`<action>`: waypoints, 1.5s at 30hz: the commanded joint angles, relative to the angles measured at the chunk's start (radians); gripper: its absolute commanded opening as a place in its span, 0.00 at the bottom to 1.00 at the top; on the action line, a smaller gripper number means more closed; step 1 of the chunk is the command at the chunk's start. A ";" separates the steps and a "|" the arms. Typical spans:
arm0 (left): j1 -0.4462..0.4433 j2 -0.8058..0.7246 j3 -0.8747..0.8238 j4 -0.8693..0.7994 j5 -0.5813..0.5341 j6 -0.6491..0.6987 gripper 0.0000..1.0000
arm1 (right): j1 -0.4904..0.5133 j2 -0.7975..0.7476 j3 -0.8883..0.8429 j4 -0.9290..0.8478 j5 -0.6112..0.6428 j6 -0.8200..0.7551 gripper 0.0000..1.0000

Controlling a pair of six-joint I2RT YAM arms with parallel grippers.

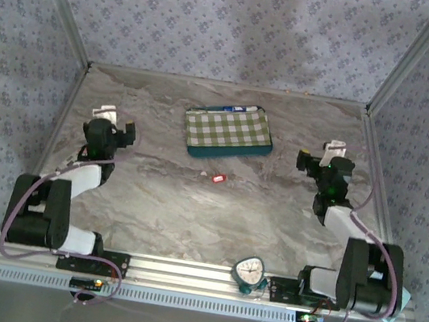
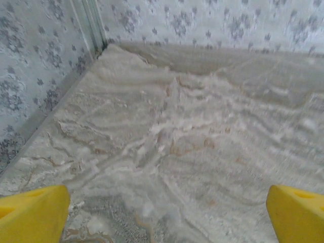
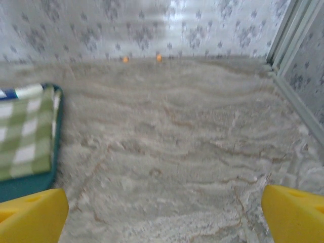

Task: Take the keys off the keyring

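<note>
A small red object [image 1: 218, 179], which looks like the keys with the keyring, lies on the marble table just in front of the checked pouch; a pale bit lies at its left, too small to make out. My left gripper [image 1: 114, 122] hovers at the table's left, well away from it. In the left wrist view, that gripper [image 2: 167, 212] is open, yellow fingertips [image 2: 33, 212] wide apart over bare marble. At the table's right hangs my right gripper [image 1: 325, 156], its wrist view showing it [image 3: 164, 212] open too, with nothing between its fingers.
A green-and-white checked pouch [image 1: 229, 131] with a teal edge lies at the back middle, its corner [image 3: 25, 136] left in the right wrist view. A round timer [image 1: 248, 271] stands on the front rail. Patterned walls enclose the table on three sides.
</note>
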 commanded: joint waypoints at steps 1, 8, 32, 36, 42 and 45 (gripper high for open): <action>0.014 -0.091 0.049 -0.163 0.015 -0.158 0.99 | -0.016 -0.077 0.056 -0.152 -0.069 0.167 1.00; 0.038 -0.175 0.113 -0.397 0.164 -0.559 0.99 | 0.025 -0.080 0.197 -0.430 -0.292 0.377 1.00; -0.247 -0.528 -0.082 -0.759 0.484 -0.608 0.99 | 0.617 0.401 0.583 -0.935 -0.110 -0.084 0.48; -0.258 -0.531 -0.083 -0.758 0.498 -0.609 0.99 | 0.659 0.499 0.650 -0.966 -0.055 -0.117 0.45; -0.284 -0.541 -0.079 -0.756 0.530 -0.593 0.99 | 0.682 0.583 0.723 -0.978 -0.005 -0.138 0.45; -0.300 -0.540 -0.072 -0.741 0.552 -0.585 0.99 | 0.686 0.619 0.751 -0.985 0.008 -0.151 0.45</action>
